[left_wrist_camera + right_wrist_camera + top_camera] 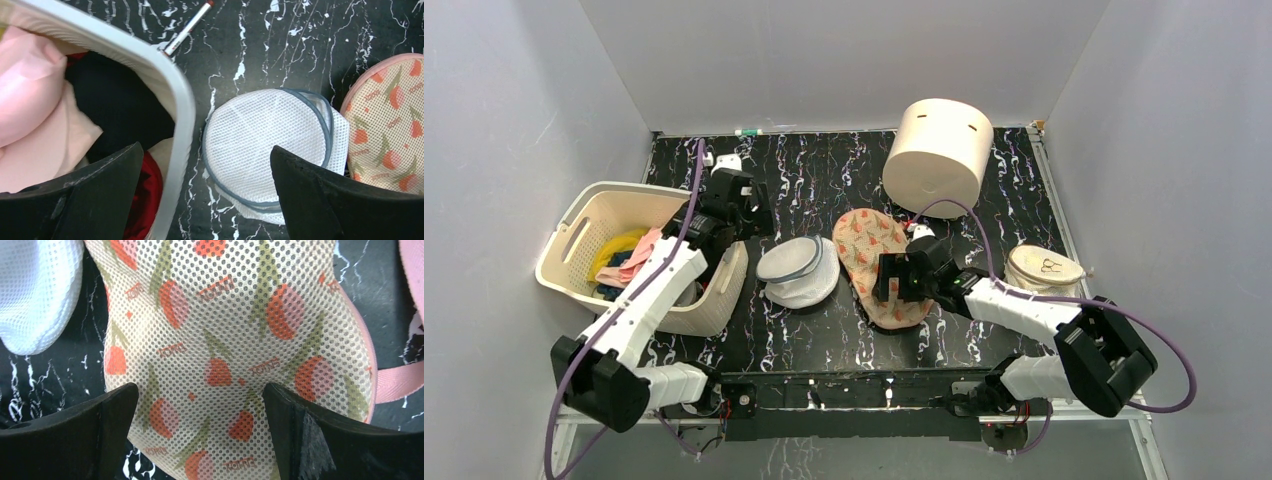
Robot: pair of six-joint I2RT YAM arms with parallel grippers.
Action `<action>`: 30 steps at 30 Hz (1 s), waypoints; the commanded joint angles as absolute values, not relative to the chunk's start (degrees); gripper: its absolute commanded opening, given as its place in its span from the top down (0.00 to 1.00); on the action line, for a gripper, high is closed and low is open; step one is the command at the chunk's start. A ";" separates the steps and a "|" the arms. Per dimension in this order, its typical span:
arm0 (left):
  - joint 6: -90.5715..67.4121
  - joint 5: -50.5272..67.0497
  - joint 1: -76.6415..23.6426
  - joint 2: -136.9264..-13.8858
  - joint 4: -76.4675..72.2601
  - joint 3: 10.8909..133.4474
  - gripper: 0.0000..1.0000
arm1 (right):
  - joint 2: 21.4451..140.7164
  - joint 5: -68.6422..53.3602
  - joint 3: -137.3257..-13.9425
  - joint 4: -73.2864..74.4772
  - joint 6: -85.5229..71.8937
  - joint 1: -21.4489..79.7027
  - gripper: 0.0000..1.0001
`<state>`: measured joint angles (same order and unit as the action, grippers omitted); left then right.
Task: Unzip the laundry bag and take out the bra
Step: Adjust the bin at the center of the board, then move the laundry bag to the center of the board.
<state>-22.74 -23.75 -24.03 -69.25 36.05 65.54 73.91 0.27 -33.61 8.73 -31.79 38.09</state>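
The right gripper (200, 390) is held with jaws spread wide and empty over the near lobe of the peanut-shaped, beige-pink laundry bag with red-orange flower print (869, 245), which is laid at the centre of the black marbled table (824, 170). A round white mesh pouch with grey trim (799, 268) is set just beside it at its 9 o'clock. The left gripper (205, 151), likewise wide open and empty, is poised over that pouch and the rim of the cream plastic basket (574, 235) of clothes. A cream cylindrical tub (937, 155) is seen farther back, at the bag's 1 o'clock.
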 commanded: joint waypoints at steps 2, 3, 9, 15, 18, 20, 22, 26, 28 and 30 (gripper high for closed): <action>-22.10 -14.45 -23.20 -74.44 30.67 67.42 0.04 | 72.25 -4.83 -33.27 10.45 -33.65 38.15 0.02; -21.91 -13.10 -23.20 -76.18 30.05 68.56 0.08 | 72.26 -5.19 -33.50 10.30 -33.66 38.20 0.02; -21.60 -7.64 -23.04 -85.59 27.70 79.12 0.16 | 71.61 -8.72 -33.67 10.20 -34.84 38.22 0.02; -19.23 -10.95 -23.03 -86.03 29.46 83.61 0.07 | 68.23 -7.24 -32.16 12.71 -34.80 38.21 0.02; -17.61 -13.38 -23.03 -82.74 32.21 83.06 0.02 | 66.60 -6.72 -31.48 12.41 -34.76 38.19 0.02; -17.07 -13.07 -23.03 -79.33 33.78 81.94 0.02 | 66.79 -6.46 -31.61 12.20 -34.43 38.15 0.02; -18.19 -10.50 -23.03 -74.09 35.12 80.43 0.02 | 67.45 -5.43 -33.20 13.67 -33.93 38.23 0.02; -23.11 1.52 -23.46 -66.13 32.52 73.06 0.02 | 67.24 -3.12 -34.40 13.71 -33.43 38.18 0.02; -25.50 5.70 -24.67 -64.01 31.13 69.55 0.02 | 66.48 -3.00 -35.02 12.86 -33.31 38.22 0.02; -26.22 5.23 -28.21 -62.92 29.80 66.75 0.02 | 65.57 -2.67 -36.11 12.98 -33.15 38.15 0.02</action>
